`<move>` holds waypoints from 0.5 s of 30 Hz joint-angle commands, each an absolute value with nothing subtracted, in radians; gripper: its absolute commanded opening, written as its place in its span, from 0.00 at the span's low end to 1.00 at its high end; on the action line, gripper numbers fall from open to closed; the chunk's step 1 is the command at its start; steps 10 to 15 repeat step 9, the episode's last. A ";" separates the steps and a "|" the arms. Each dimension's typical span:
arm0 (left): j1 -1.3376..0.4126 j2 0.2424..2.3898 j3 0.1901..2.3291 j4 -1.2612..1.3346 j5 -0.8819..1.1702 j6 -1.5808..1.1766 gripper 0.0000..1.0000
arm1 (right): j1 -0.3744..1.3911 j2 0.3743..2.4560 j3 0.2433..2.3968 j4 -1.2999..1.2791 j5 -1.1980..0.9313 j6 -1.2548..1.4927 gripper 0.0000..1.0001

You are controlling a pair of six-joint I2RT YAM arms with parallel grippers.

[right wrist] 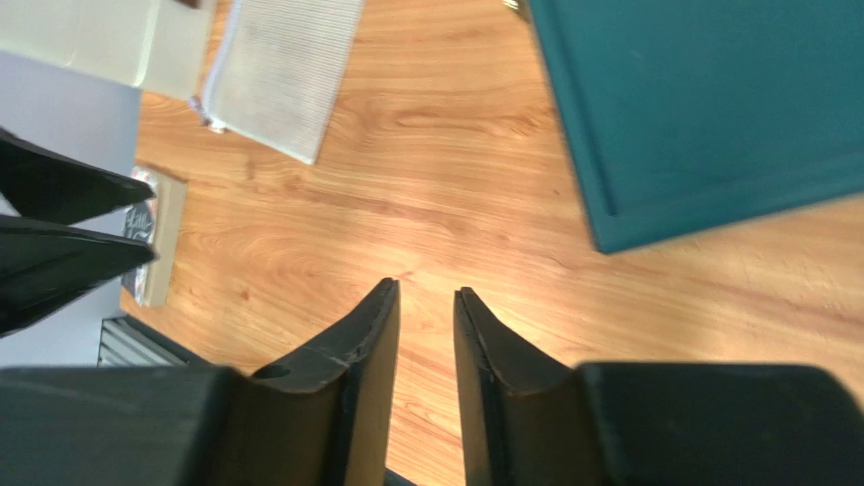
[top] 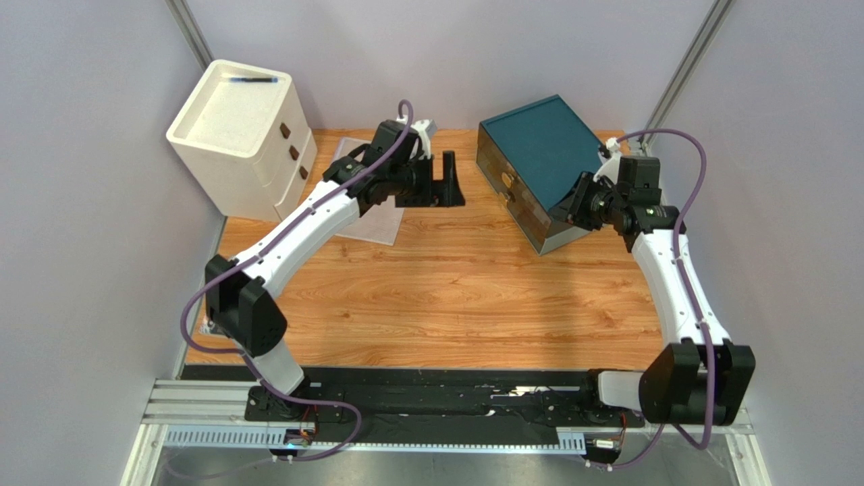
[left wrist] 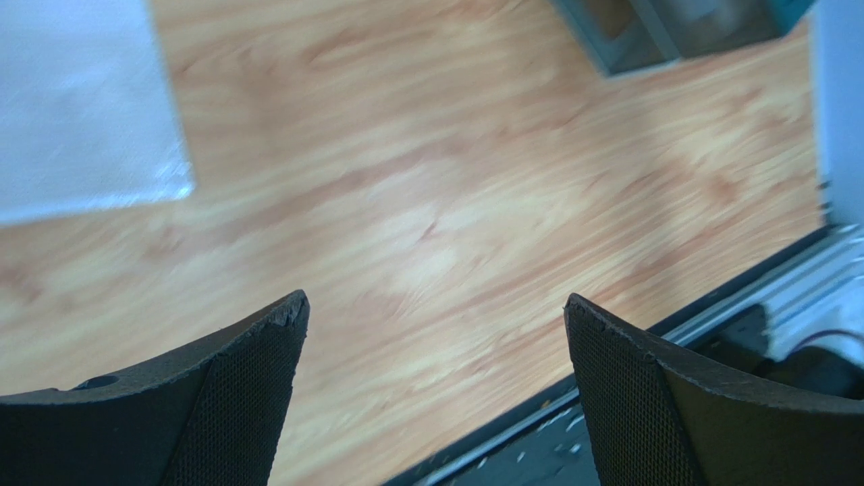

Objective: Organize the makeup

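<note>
Upper left of top view: cream drawers [top: 238, 137], pen [top: 252, 78] on top. Just right of these: clear pouch [right wrist: 284, 71], flat on table [top: 456, 294]. Upper centre, right of pouch: left claw [left wrist: 436, 304]. Gapes wide, grips nothing, hangs over wood. Right of centre: teal box [top: 543, 147], set askew. At box's right edge: right claw [right wrist: 426, 289]. Parted by a narrow gap only, grips nothing. Makeup: place cannot be told.
</note>
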State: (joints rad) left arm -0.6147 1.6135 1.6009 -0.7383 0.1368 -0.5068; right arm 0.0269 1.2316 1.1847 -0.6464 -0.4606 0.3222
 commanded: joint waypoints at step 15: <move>-0.603 1.158 1.319 -0.795 0.089 -0.503 1.00 | 0.138 1.068 1.265 -0.555 -0.431 0.327 0.90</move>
